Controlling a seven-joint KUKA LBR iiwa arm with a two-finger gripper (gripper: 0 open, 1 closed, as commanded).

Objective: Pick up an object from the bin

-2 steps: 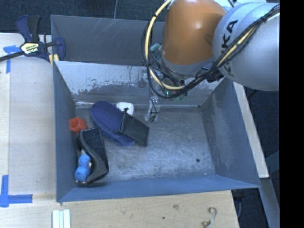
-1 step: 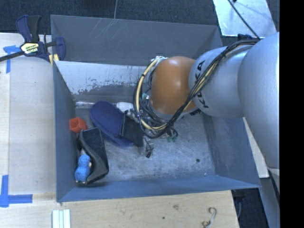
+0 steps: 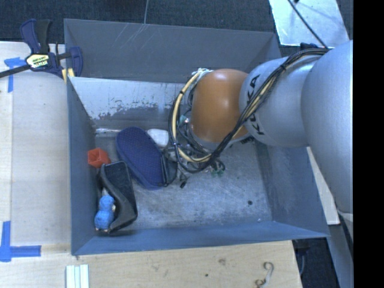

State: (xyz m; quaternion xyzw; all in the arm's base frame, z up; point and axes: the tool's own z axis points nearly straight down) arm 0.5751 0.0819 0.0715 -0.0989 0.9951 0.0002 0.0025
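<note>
gripper point(image 3: 171, 170) | just rt of dk-blue oval pad point(image 3: 139, 155) | bin point(image 3: 264, 188) mid-left

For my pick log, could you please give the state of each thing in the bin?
Dark blue oval fabric pad: lying flat, beside the end effector.
Small orange-red block: loose, left of the pad.
Black curved case: lying loose, untouched.
Light blue knobbly toy: touching the black case.
White lump: partly hidden behind the pad.
</note>
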